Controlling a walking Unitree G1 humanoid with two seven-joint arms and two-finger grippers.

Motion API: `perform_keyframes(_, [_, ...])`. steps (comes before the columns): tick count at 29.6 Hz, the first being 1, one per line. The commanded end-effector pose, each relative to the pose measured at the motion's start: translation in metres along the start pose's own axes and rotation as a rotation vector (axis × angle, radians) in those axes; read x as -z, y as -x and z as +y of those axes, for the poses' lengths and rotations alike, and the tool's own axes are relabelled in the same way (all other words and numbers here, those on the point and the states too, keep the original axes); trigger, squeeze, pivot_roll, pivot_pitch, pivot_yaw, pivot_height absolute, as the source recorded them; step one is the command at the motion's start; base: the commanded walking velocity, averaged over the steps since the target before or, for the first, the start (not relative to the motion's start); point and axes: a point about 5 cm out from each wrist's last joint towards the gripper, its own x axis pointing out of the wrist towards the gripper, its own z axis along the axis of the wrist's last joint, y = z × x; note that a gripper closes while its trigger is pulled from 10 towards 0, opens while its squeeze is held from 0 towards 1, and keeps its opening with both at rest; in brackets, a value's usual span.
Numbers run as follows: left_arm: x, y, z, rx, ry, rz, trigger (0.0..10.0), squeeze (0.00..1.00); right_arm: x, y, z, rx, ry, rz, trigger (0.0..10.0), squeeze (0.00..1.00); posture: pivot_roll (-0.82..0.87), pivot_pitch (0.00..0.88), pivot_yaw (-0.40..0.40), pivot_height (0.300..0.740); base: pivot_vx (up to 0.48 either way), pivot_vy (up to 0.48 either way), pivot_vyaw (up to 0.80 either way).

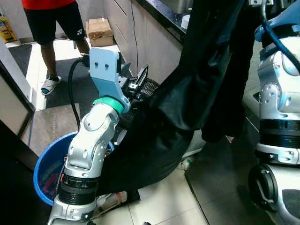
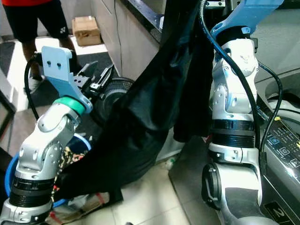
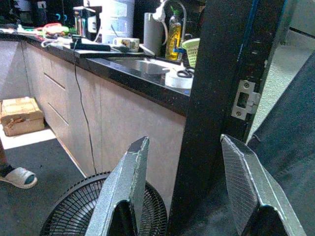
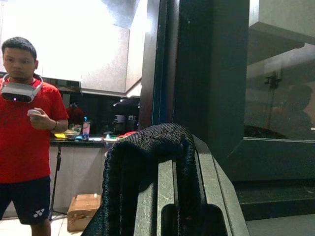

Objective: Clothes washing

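Black cloth dominated the left eye view: a dark garment point(image 1: 187, 93) hung from the upper right of the frame and sagged toward the lower centre, above a blue basket point(image 1: 44, 164) at the lower left. The left gripper point(image 1: 136, 82) sat just left of centre, beside the cloth, with a black slatted basket behind it. A person in a red top and black shorts point(image 1: 54, 21) stood at the upper left.

In the right eye view, the right arm point(image 2: 232, 93) rose at the right of the frame, and a washing machine panel point(image 2: 283, 140) showed at the right edge.

The left wrist view showed its fingers point(image 3: 125, 187) spread apart with nothing between them, the black basket below.

In the right wrist view, the right gripper point(image 4: 172, 187) was clamped on a fold of the garment draped over its fingers.

The long hanging tail could well snag on the black basket or the blue one, or drag on the floor, if the arm swung it toward the machine without gathering it.
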Motion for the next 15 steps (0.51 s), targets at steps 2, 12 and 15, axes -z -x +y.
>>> perform_keyframes(2, [-0.0006, 0.0004, 0.0001, 0.000, -0.006, 0.004, 10.0, 0.00, -0.0054, 0.0010, -0.0008, 0.015, -0.009, -0.028, 10.0, 0.00, 0.05, 0.072, 0.018, 0.740, 0.000, 0.000, -0.71])
perform_keyframes(12, [-0.0001, -0.0003, 0.0004, -0.001, -0.005, 0.008, 10.0, 0.00, -0.0009, 0.0028, -0.0017, 0.016, 0.011, -0.006, 10.0, 0.00, 0.05, 0.074, 0.020, 0.740, 0.000, 0.000, -0.69])
perform_keyframes(15, [0.0004, -0.0002, 0.0002, 0.000, -0.004, 0.009, 10.0, 0.00, -0.0017, 0.0027, -0.0019, 0.015, 0.014, -0.009, 10.0, 0.00, 0.04, 0.072, 0.020, 0.740, 0.000, 0.000, -0.79])
